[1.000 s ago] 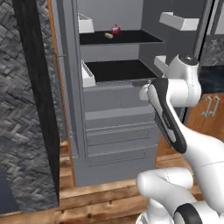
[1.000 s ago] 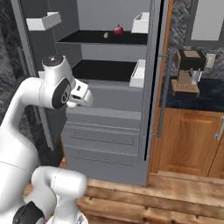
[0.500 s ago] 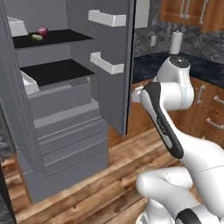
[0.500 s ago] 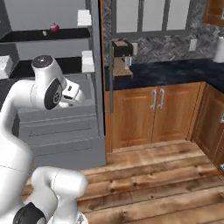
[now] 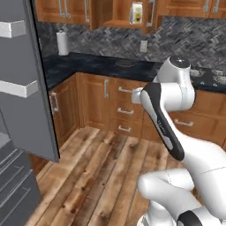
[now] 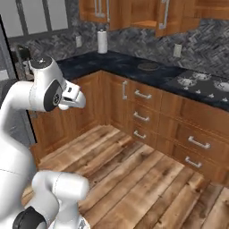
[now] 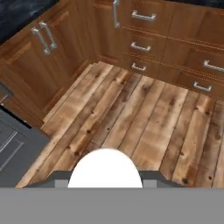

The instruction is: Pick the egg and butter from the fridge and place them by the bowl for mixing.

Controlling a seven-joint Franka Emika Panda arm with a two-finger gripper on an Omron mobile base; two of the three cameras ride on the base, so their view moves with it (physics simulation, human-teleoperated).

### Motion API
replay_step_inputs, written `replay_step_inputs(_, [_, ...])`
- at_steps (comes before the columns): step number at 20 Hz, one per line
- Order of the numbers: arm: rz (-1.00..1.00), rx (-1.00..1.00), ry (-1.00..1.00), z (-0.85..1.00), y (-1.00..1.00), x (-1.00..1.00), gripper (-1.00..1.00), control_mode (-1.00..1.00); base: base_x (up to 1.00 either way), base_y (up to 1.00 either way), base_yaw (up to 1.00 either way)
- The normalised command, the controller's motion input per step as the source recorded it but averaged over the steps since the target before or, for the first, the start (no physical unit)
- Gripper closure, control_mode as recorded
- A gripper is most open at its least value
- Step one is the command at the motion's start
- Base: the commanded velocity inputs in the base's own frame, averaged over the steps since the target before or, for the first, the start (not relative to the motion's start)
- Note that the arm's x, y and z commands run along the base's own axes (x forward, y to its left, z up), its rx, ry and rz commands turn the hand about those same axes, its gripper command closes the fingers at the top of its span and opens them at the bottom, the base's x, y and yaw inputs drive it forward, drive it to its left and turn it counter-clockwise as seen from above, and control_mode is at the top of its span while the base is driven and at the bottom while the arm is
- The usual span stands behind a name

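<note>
1. Hand (image 7: 105, 186): the hand view shows a smooth white rounded top between the two dark fingertips, so the egg (image 7: 105, 168) looks gripped, jaws part-closed around it.
2. In the right base view the hand (image 6: 74, 96) is held at chest height beside the arm's shoulder, over the wooden floor (image 6: 143, 174); egg not discernible there.
3. Fridge (image 5: 22, 88): grey door with white bins stands open at the left of the left base view, grey drawers below.
4. Table (image 6: 147, 74): dark top runs along the corner, black stove burners (image 6: 201, 82) at the right end, paper towel roll (image 6: 103, 41) in the corner.
5. Something round and dark (image 5: 126, 63) sits on the table, probably the bowl; too blurred to confirm.
6. Butter: can't locate.
</note>
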Motion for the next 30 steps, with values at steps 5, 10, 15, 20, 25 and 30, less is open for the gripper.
replay_step_inputs(5, [0.00,0.00,0.00,0.00,0.00,0.00,1.00,1.00,0.02,0.12,-0.93])
replay_step_inputs(10, [0.00,0.00,0.00,0.00,0.00,0.00,1.00,1.00,0.17,0.18,-0.71])
replay_step_inputs(15, [0.00,0.00,0.00,0.00,0.00,0.00,1.00,1.00,0.43,0.09,-0.07])
replay_step_inputs(20, [0.00,0.00,0.00,0.00,0.00,0.00,1.00,1.00,0.80,0.00,0.16])
replay_step_inputs(25, [0.00,0.00,0.00,0.00,0.00,0.00,1.00,1.00,0.91,0.00,0.29])
replay_step_inputs(30, [0.00,0.00,0.00,0.00,0.00,0.00,1.00,1.00,0.79,0.00,0.44])
